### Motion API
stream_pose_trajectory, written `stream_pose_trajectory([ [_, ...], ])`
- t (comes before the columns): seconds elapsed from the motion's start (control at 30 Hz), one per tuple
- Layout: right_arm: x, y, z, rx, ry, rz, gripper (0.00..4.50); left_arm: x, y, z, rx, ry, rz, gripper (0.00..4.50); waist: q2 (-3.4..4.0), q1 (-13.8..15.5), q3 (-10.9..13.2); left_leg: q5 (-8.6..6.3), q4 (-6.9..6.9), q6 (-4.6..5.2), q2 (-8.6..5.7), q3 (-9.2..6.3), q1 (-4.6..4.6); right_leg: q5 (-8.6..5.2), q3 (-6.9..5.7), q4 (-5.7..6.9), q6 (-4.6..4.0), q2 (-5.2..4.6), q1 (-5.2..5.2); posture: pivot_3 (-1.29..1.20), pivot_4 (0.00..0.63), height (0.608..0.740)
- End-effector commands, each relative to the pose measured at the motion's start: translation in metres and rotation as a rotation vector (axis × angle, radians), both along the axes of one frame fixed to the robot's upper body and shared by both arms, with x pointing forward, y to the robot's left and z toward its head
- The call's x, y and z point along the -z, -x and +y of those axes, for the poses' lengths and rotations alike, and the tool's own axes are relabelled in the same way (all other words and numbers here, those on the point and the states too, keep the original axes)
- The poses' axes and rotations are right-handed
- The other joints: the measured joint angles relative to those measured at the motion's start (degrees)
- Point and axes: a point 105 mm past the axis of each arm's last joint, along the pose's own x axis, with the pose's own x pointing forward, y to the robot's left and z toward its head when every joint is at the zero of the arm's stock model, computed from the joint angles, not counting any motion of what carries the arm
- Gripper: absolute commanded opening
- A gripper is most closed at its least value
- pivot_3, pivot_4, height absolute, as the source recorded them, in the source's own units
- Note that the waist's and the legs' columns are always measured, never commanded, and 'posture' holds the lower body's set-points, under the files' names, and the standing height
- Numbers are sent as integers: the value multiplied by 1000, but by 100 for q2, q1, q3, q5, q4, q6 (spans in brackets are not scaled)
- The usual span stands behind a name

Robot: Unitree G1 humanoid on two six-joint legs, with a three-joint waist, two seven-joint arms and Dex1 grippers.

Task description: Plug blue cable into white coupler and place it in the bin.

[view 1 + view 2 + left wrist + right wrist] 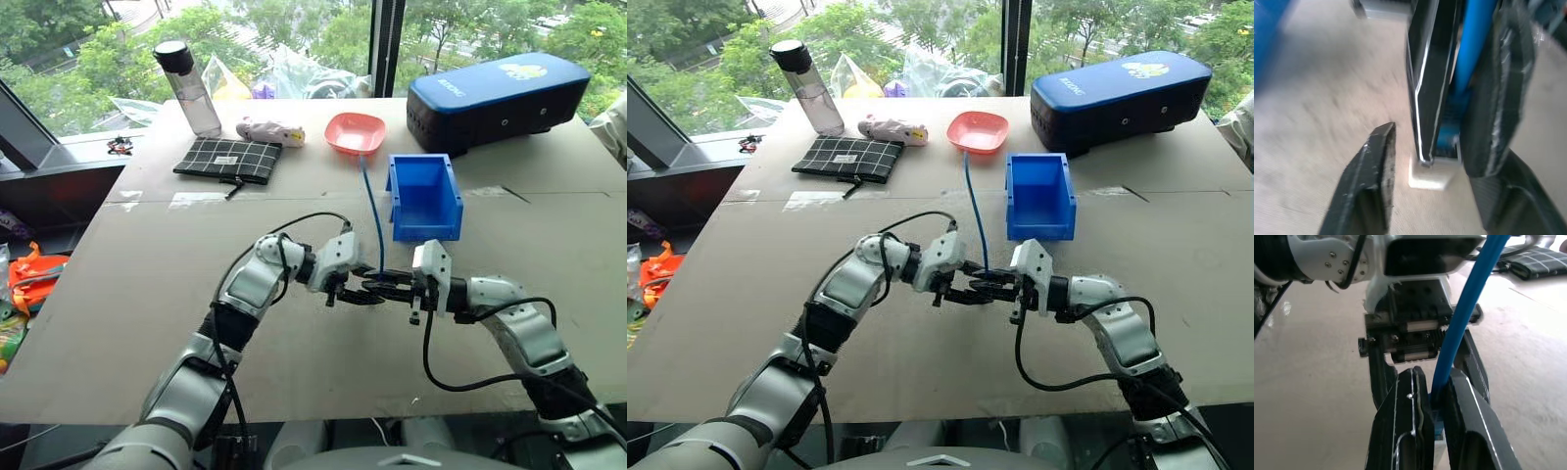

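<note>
Both grippers meet over the middle of the table, just in front of the bin (428, 231). My right gripper (1432, 382) is shut on the blue cable (1464, 318) near its plug end. The cable (374, 215) runs from there across the table toward a pink bowl. The white coupler (1432, 177) sits on the cable's end, just past the right gripper's fingertips. My left gripper (376, 292) is open. Its fingers (1369, 181) stand on either side of the right gripper's tips and the coupler, with a gap to the coupler.
The pink bowl (355, 132) stands behind the bin, and a large dark blue case (495, 98) is at the back right. A bottle (188, 88), a checked pouch (227, 159) and a small pink toy (271, 131) lie at the back left.
</note>
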Motion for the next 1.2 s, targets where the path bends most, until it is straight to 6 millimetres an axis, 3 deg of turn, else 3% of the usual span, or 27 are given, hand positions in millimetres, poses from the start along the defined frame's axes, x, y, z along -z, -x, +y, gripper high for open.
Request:
stream_pose_trajectory([
  [0.03,-62,-10,-20,138,-180,-53,0,-34,14,26,-99,117,16,3525,16,-27,15,0,-2,0,0,-1,0,0,8,1,0,2,-6,0,150,737],
  [0.17,-92,-23,-34,217,-205,-47,0,-45,28,35,-216,176,24,3525,23,24,19,0,-17,0,-4,2,1,0,25,8,0,2,-23,0,150,737],
  [0.37,-121,-83,-55,414,-164,19,0,-64,39,32,-371,285,-16,3525,16,60,25,0,-14,0,-8,7,1,2,21,0,-2,-3,-21,0,150,737],
  [0.5,-117,-135,-74,612,-58,75,0,-73,38,30,-443,333,-52,3525,15,43,25,0,-19,-1,-10,14,0,2,26,-1,-3,-3,-20,0,150,737],
  [0.6,-111,-151,-78,637,-23,110,0,-73,38,31,-472,341,-64,3525,15,31,25,1,-32,-1,-9,19,0,2,27,-13,-4,-3,-21,0,150,737],
  [0.73,-105,-160,-83,643,-13,158,1615,-74,40,33,-496,346,-77,3589,15,16,25,1,-43,-1,-7,24,-4,2,33,-32,-4,-7,-24,0,150,737],
  [0.83,-112,-153,-92,640,-14,105,3179,-72,42,36,-515,346,-81,3589,15,17,25,1,-44,-1,-7,28,-12,3,32,-31,-4,-8,-35,0,150,737],
  [0.9,-123,-130,-97,570,-62,53,4145,-68,44,41,-535,332,-72,3589,15,46,24,1,-42,-1,-7,22,-20,3,26,-32,-4,-9,-38,0,150,737],
  [1.03,-126,-62,-105,383,-85,-64,4145,-58,50,55,-577,293,-38,3589,14,111,24,1,-40,-1,-7,9,-34,3,10,-36,-3,-11,-40,0,150,737],
  [1.2,-82,6,-143,364,212,-167,4145,-48,67,80,-605,231,20,3589,19,176,25,-1,-28,1,-7,18,-39,3,12,-35,-3,-12,-40,0,150,737],
])
